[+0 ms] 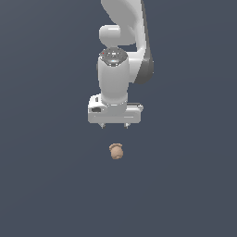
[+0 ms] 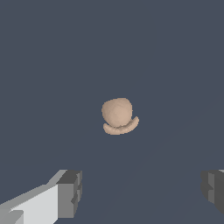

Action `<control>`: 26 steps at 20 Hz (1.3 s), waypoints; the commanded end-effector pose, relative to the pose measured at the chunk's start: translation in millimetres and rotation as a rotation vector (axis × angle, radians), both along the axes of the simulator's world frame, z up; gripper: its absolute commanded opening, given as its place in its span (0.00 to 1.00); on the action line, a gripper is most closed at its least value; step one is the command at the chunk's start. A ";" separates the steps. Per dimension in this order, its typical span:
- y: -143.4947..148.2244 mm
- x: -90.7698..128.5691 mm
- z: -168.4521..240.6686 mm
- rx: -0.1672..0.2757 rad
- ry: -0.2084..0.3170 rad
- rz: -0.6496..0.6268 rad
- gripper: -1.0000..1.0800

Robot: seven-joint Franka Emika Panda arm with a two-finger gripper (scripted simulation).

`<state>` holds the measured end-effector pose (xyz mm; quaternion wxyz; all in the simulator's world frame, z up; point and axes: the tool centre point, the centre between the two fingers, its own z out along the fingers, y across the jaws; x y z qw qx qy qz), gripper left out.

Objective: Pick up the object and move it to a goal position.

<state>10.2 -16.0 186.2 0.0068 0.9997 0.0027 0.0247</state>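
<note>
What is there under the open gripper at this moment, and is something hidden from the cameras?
Under the gripper lies only the tan acorn-like object, apart from the fingers, on the plain dark floor. The object's underside is covered by itself.

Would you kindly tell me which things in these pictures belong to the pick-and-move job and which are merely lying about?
Belongs to the job:
- small tan-brown acorn-like lump, lying on the surface
- white end effector, open and apart from the lump

Lying about:
- nothing else shows; only the plain dark grey-blue surface
</note>
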 end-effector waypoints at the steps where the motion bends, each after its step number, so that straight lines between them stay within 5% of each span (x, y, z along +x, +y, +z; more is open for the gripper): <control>1: 0.0 0.0 0.0 0.000 0.000 0.000 0.96; 26: 7.1 19.4 -25.5 -0.001 0.016 0.058 0.96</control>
